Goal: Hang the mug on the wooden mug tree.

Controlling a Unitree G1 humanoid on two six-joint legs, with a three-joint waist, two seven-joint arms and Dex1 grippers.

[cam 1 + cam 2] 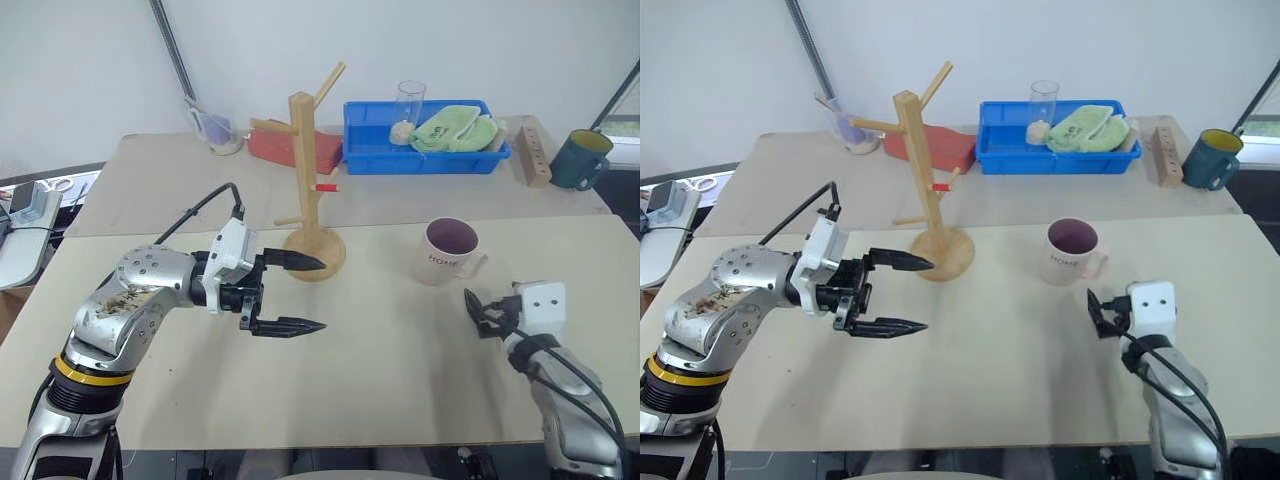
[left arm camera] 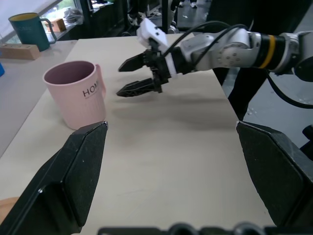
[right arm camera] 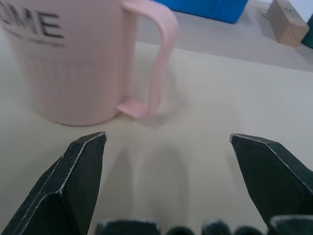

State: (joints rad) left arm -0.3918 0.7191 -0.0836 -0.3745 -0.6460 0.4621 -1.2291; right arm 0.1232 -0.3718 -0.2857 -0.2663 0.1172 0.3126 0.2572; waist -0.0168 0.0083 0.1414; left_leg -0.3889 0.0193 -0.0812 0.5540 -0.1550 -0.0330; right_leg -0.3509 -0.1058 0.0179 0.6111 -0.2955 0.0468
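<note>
The mug (image 1: 447,250) stands upright on the near table, right of centre, handle toward the right gripper (image 1: 483,313). I judge it rigid, glazed, fairly slick, breakable if dropped. Best hold: pinch the handle loop, or the rim wall beside it, leaving the loop free for a peg.

Right gripper: jaws wide apart, empty, just short of the handle. Left gripper (image 1: 297,294): also spread, empty, pointing right, near the wooden mug tree (image 1: 309,185).

Room: bare tabletop between mug and tree, well apart; left gripper crowds the tree base. Blue bin (image 1: 425,150) far behind.
</note>
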